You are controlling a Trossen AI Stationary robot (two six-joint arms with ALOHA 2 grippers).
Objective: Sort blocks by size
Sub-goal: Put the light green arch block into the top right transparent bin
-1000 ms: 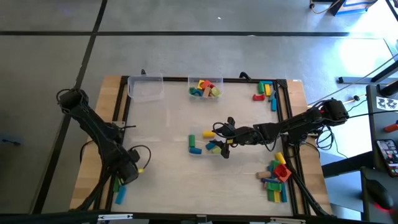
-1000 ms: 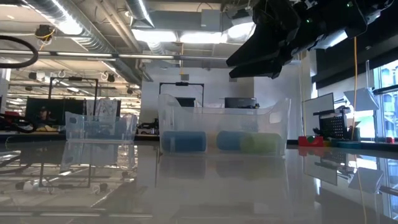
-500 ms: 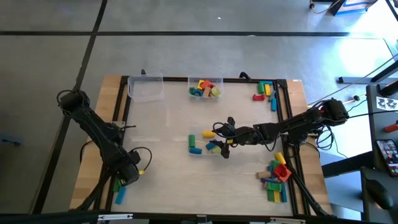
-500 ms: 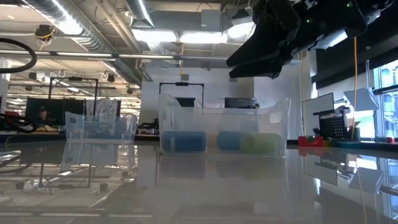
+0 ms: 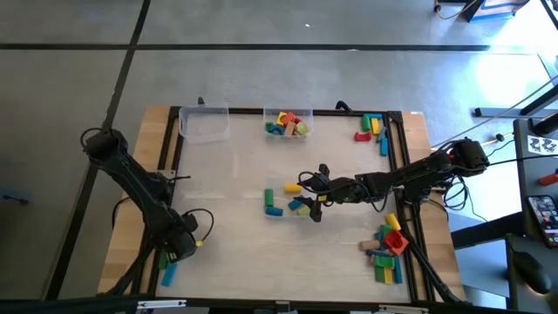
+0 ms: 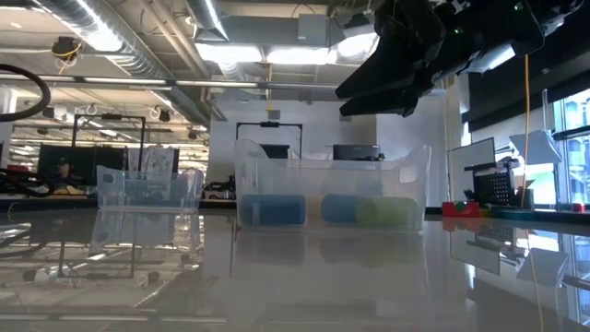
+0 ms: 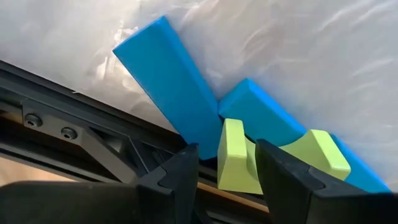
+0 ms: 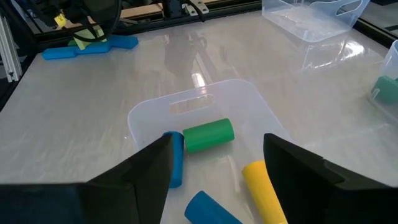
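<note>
Lime-green block [image 7: 239, 163] sits between the spread fingers of the left end effector [image 7: 227, 171], not yet pinched, beside two blue blocks [image 7: 171, 84] at the counter's [image 5: 227, 192] near-left corner. Over the last second only the left arm has shifted slightly. The right end effector [image 5: 311, 199] stays spread and empty above the central tub [image 8: 205, 109]. Sorting is barely advanced.

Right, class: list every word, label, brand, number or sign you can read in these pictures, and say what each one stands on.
None can be read.
The blocks are plain, with no print.
The clear tubs carry no label.
The room behind the table in the low view shows no legible sign.
</note>
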